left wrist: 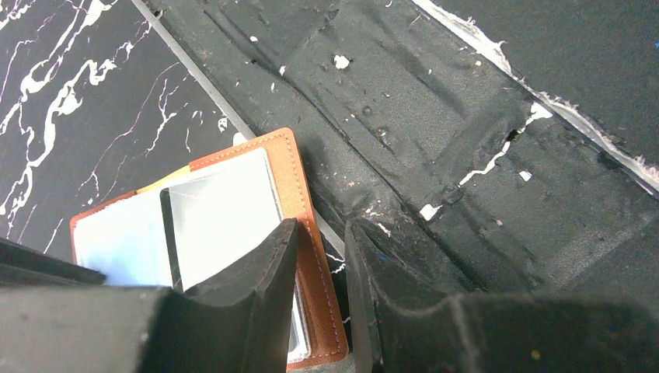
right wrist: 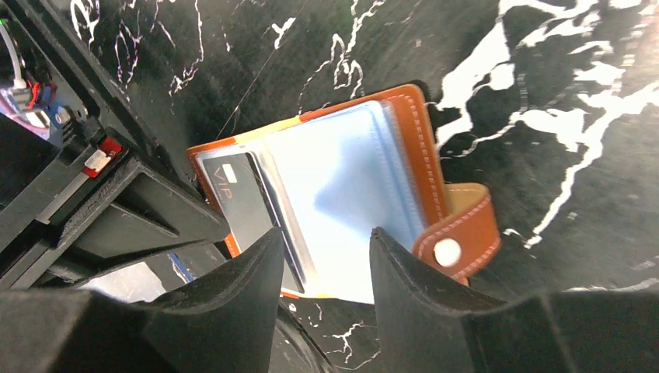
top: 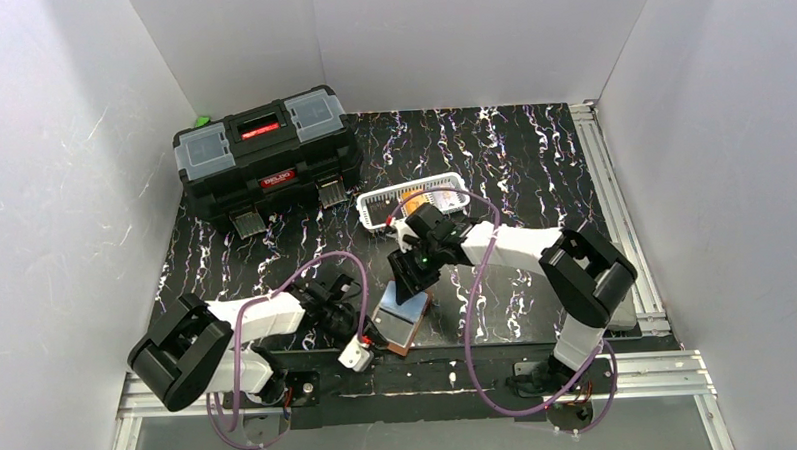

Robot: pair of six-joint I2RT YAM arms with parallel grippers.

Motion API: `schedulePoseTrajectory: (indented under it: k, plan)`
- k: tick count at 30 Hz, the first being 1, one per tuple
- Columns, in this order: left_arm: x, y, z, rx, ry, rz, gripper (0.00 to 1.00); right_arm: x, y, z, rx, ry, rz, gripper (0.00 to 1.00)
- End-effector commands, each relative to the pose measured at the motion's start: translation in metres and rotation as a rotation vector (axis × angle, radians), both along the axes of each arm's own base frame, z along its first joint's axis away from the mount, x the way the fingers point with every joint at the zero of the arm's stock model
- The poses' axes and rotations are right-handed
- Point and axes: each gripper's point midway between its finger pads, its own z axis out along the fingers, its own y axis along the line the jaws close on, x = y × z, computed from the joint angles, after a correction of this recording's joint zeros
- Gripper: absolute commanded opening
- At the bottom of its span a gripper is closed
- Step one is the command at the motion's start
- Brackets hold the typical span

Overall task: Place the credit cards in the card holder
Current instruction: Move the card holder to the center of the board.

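Note:
The brown leather card holder (top: 403, 323) lies open near the table's front edge, clear sleeves up and snap tab (right wrist: 458, 233) to one side. A dark credit card marked VIP (right wrist: 239, 203) sits in a sleeve, and a whitish card (left wrist: 221, 214) shows through the plastic. Orange cards (top: 431, 198) lie in the white basket. My left gripper (left wrist: 320, 227) is open astride the holder's stitched edge (left wrist: 299, 194), one finger over the sleeve, the other beyond the leather. My right gripper (right wrist: 326, 233) hangs open over the sleeves, nothing between its fingers.
A big black toolbox (top: 267, 160) stands at the back left. The white slotted basket (top: 451, 179) sits mid-table behind the right gripper. A black padded strip (left wrist: 435, 155) runs along the table's front edge beside the holder. Metal rails (top: 614, 197) border the right side.

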Motion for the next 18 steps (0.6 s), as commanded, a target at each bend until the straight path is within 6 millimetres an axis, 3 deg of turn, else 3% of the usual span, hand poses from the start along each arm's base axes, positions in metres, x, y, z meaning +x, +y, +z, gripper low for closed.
schedulePoseTrajectory:
  k: [1,4,6,11,18]
  plan:
    - [0.214,0.043,0.072,0.190,-0.832,0.478,0.24,0.023,-0.006,0.026,0.021,-0.101,-0.065,0.52]
    - [0.210,0.040,0.087,0.152,-0.826,0.490,0.25,0.037,-0.012,0.042,0.011,-0.160,-0.077,0.52]
    - [0.206,0.037,0.107,0.095,-0.823,0.516,0.33,0.044,-0.017,0.046,-0.018,-0.203,-0.072,0.53]
    - [0.184,0.031,0.136,-0.012,-0.804,0.504,0.46,0.048,-0.025,0.039,-0.076,-0.220,-0.064,0.54]
    - [0.164,0.039,0.129,-0.001,-0.748,0.494,0.55,0.052,-0.036,0.030,-0.134,-0.240,-0.097,0.55]
